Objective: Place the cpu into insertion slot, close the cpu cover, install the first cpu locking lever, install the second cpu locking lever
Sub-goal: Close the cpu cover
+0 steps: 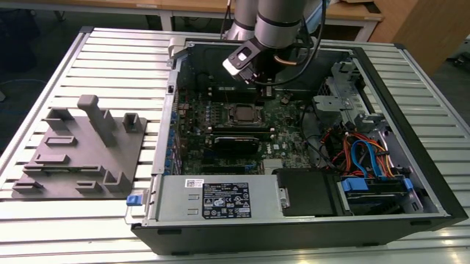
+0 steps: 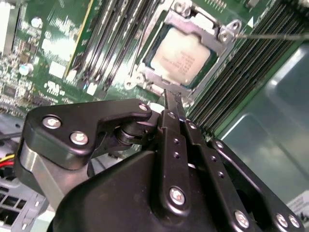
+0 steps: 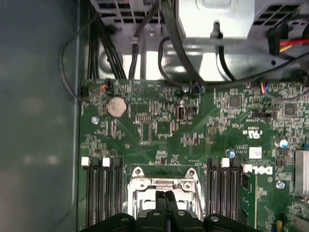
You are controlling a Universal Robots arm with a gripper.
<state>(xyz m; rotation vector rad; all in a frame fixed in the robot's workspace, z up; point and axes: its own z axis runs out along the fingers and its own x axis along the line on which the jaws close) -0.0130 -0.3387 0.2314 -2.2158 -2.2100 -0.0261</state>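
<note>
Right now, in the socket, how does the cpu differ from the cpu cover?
The cpu is a solid, matte square; the cpu cover is an open, shinier frame. The cpu lies inside the window; the cpu cover surrounds it. Both are silvery and lie flat.

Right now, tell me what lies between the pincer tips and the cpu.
In the second wrist view, the silvery rim of the cpu cover lies between the shut pincer and the cpu.
</note>
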